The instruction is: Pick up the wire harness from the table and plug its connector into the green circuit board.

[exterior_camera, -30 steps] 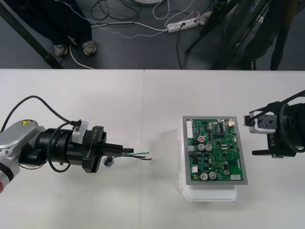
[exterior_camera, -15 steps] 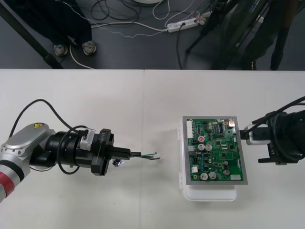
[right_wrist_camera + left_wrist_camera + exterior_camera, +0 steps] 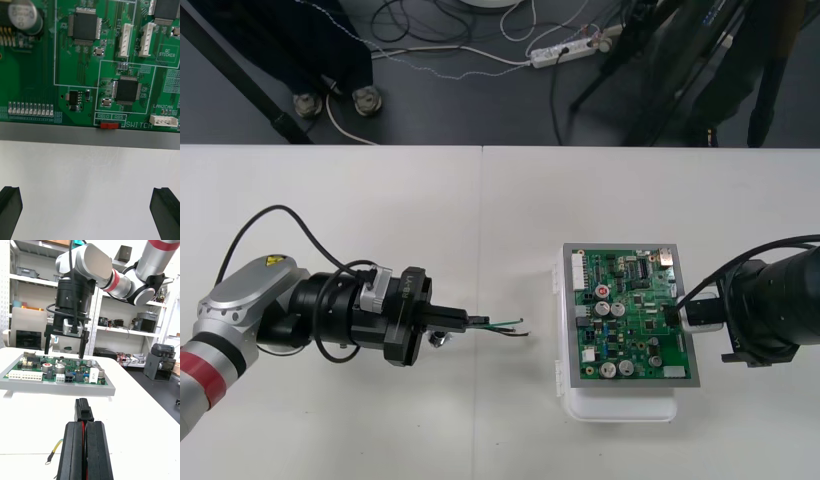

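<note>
The green circuit board [image 3: 630, 315] lies on its white base [image 3: 620, 405] at the right of the table. My left gripper [image 3: 465, 320] is a short way left of the board, shut on the wire harness [image 3: 500, 325]. Loose wire ends trail toward the board, and the metal socket [image 3: 438, 340] hangs under the fingers. In the left wrist view the black plug [image 3: 83, 410] sticks out past the shut fingertips [image 3: 95, 431], facing the board [image 3: 56, 375]. My right gripper [image 3: 677, 313] hovers just right of the board. Its fingers [image 3: 165, 210] stand far apart, nothing between them.
A loose wire with a ring terminal [image 3: 52, 455] hangs beside my left fingers. The right gripper [image 3: 65, 337] stands just right of the board. Bare table [image 3: 510, 220] surrounds the board. Cables and a power strip [image 3: 565, 50] lie on the floor beyond the far edge.
My left gripper has carried the harness to the right, closer to the board. The right gripper has moved left, closer to the board's right edge.
</note>
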Controlling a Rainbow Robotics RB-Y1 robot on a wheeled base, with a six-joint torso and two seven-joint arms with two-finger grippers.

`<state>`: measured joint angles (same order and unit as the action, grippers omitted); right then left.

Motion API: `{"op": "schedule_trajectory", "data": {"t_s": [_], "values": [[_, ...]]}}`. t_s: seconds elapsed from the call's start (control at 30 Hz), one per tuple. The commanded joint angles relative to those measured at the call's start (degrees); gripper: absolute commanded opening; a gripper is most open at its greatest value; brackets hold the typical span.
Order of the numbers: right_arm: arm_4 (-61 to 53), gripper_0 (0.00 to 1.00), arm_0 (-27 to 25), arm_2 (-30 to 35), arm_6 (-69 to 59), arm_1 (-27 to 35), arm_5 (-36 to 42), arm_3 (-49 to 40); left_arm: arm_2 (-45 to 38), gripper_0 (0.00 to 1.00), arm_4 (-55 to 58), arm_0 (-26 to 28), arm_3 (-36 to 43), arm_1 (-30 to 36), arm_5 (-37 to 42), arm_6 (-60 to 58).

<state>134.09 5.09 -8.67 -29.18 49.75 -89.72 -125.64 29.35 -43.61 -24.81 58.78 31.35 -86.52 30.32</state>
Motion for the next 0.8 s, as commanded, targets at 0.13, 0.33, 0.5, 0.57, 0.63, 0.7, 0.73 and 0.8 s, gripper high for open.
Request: {"op": "schedule_trajectory", "data": {"t_s": [0.13, 0.33, 0.5, 0.57, 0.63, 0.7, 0.73, 0.8], "values": [[2.84, 1.00, -0.43, -1.79, -10.28, 0.88, -0.28, -1.98, 2.03, 0.00, 0.45, -3.14, 0.63, -1.55, 1.53, -0.61], [2.84, 1.00, 0.27, -2.31, -10.81, -0.09, -0.28, -1.98, 3.34, 0.00, 0.63, -3.14, 2.92, -1.55, 4.69, -1.40], [4.51, 1.00, 0.98, -4.33, -10.98, -0.61, -0.28, -2.24, 4.22, 0.00, 0.54, -3.14, 4.68, -1.55, 7.15, -2.11], [5.83, 1.00, 1.24, -4.77, -10.81, -1.05, -0.28, -2.24, 4.49, 0.00, 0.54, -3.05, 5.12, -1.55, 8.03, -2.46], [6.79, 1.00, 1.42, -5.04, -10.54, -2.11, -0.28, -2.24, 5.19, 0.00, 0.54, -2.70, 6.35, -1.55, 9.35, -2.81], [6.97, 1.00, 1.50, -5.39, -10.46, -2.55, -0.28, -2.24, 5.72, 0.00, 0.54, -2.35, 7.49, -1.55, 10.84, -3.25], [6.88, 1.00, 1.59, -5.57, -10.46, -2.81, -0.28, -2.24, 6.07, 0.00, 0.54, -2.09, 8.10, -1.55, 11.81, -3.51], [6.71, 1.00, 1.59, -5.65, -10.46, -3.16, -0.28, -2.24, 6.42, 0.00, 0.54, -1.74, 9.16, -1.55, 13.21, -3.86]]}}
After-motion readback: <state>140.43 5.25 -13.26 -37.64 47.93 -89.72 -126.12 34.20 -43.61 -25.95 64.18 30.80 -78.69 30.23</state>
